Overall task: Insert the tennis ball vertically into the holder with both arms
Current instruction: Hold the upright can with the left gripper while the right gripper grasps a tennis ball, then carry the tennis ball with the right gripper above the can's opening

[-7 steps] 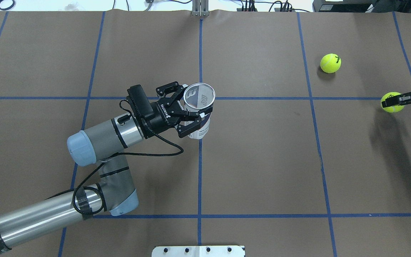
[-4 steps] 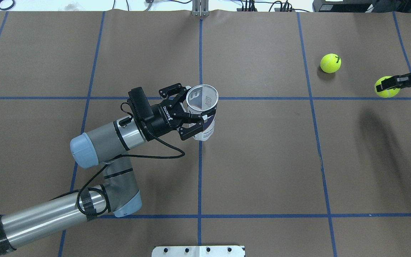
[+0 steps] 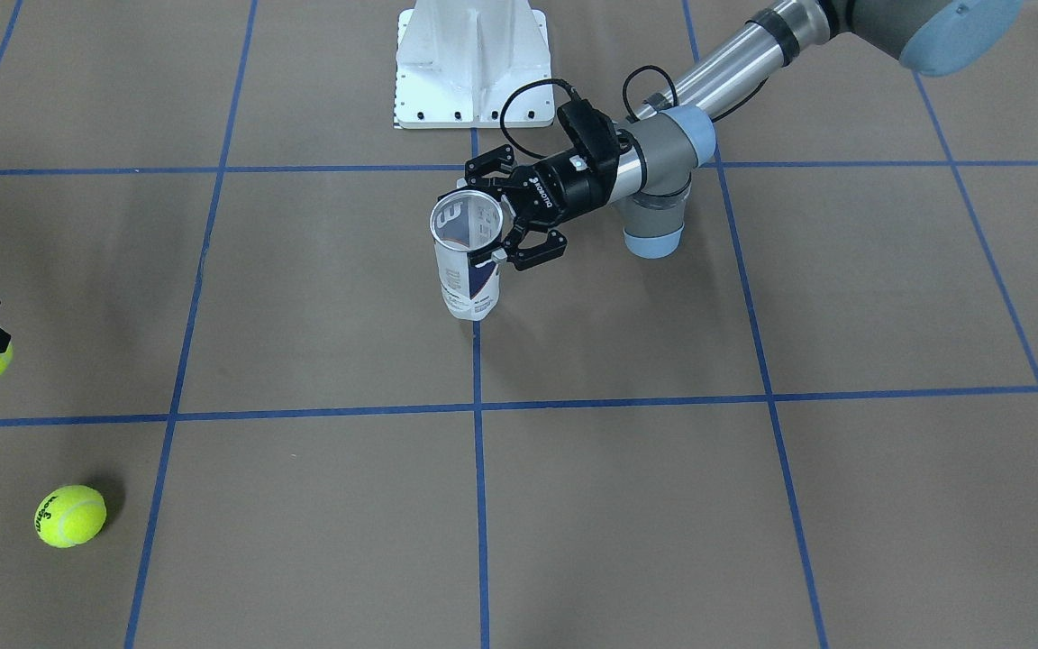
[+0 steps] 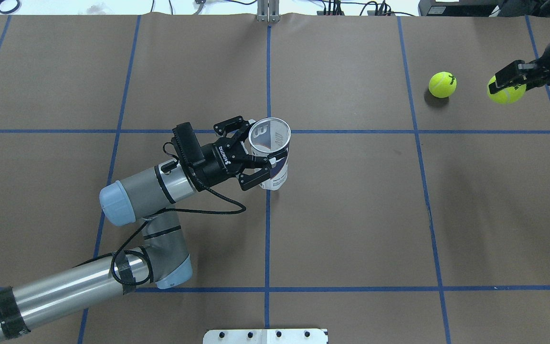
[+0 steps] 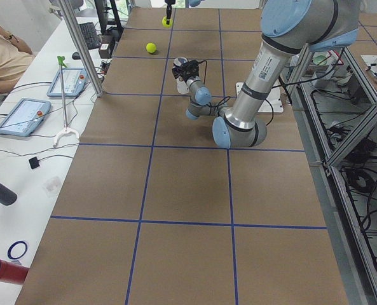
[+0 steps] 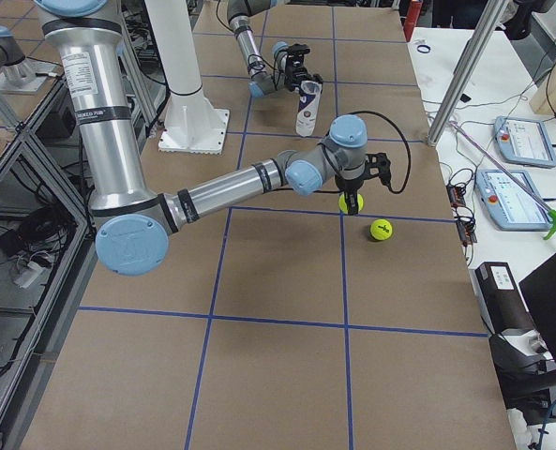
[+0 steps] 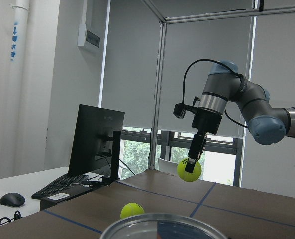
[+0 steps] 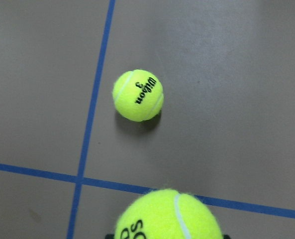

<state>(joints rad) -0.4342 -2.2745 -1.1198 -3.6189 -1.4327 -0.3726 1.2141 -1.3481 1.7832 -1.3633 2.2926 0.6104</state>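
gripped ball (image 4: 509, 95) nearer loose ball (image 4: 442, 84)

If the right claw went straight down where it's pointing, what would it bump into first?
The right claw points down, so its held tennis ball would probably touch the brown table first, near a blue line. The loose ball sits off to the side.

Two tennis balls: one held ball (image 4: 507, 93), one loose ball (image 4: 442, 84). One holder (image 4: 279, 170). Two grippers: left gripper (image 4: 259, 144), right gripper (image 4: 508, 84). One pedestal base (image 4: 265, 336).
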